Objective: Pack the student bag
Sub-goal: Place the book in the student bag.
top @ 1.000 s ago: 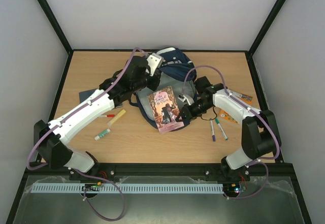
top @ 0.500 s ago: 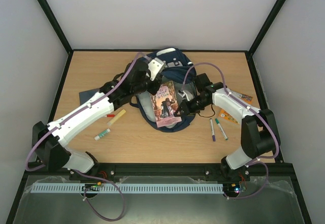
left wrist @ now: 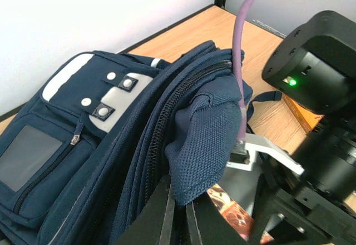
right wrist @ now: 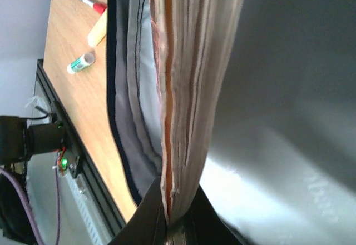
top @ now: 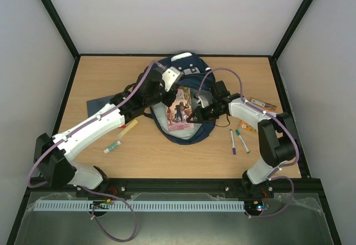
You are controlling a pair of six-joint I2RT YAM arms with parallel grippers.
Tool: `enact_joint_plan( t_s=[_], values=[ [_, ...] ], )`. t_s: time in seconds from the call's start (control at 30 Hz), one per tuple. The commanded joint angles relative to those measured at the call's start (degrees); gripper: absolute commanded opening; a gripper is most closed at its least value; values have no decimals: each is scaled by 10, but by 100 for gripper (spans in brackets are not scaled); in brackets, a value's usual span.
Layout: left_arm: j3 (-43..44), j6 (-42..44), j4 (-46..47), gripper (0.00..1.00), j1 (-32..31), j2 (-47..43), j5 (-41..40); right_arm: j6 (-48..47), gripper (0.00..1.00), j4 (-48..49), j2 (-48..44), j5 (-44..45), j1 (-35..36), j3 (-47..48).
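Well, at this point the student bag [top: 189, 67] lay in the middle of the table [top: 167, 161], toward the far side, with its main compartment unzipped. My left gripper [left wrist: 179, 209] was pinched tight on a fold of navy fabric at the rim of that opening, lifting it so the compartment gaped. My right gripper [right wrist: 169, 223] was clamped on the edge of the paperback book [right wrist: 189, 89], which from above sat partly inside the opening, cover up. I judged the book only part of the way in.

To do this well, I wanted the left arm holding the lip high and taut while the right pushed the book flat and straight, deeper into the bag. The leading corners must not snag the zipper or the grey lining. Release should wait until the book lay well inside; dropping the flap first would likely trap it. The markers [top: 238, 140] and glue stick [top: 112, 146] lay on the table, unpacked.
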Motion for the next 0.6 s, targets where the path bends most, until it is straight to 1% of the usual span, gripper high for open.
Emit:
enact_joint_plan(
  t_s=[0.0, 0.07, 0.2, 0.23, 0.37, 0.43, 0.5, 0.57],
  values=[
    [-6, 4, 88, 2, -7, -52, 25, 43, 2, 60, 41, 37, -5, -16],
    [-9, 1, 89, 2, -7, -55, 32, 42, 2, 81, 53, 59, -5, -17],
    [-10, -3, 90, 2, -8, -62, 42, 43, 7, 94, 53, 95, -9, -24],
    [-14, -2, 91, 2, -8, -63, 38, 41, 11, 91, 46, 101, -9, -26],
    [-38, 4, 102, 2, -7, -63, 15, 18, 34, 77, -18, 147, -9, -39],
    [-46, 7, 101, 2, -7, -60, 7, -4, 42, 67, -55, 166, -9, -48],
    [-51, 5, 103, 2, -7, -62, 7, -37, 46, 57, -89, 176, -9, -61],
    [-62, 4, 112, 2, -7, -67, 4, -71, 45, 49, -126, 173, -9, -81]
  ],
)
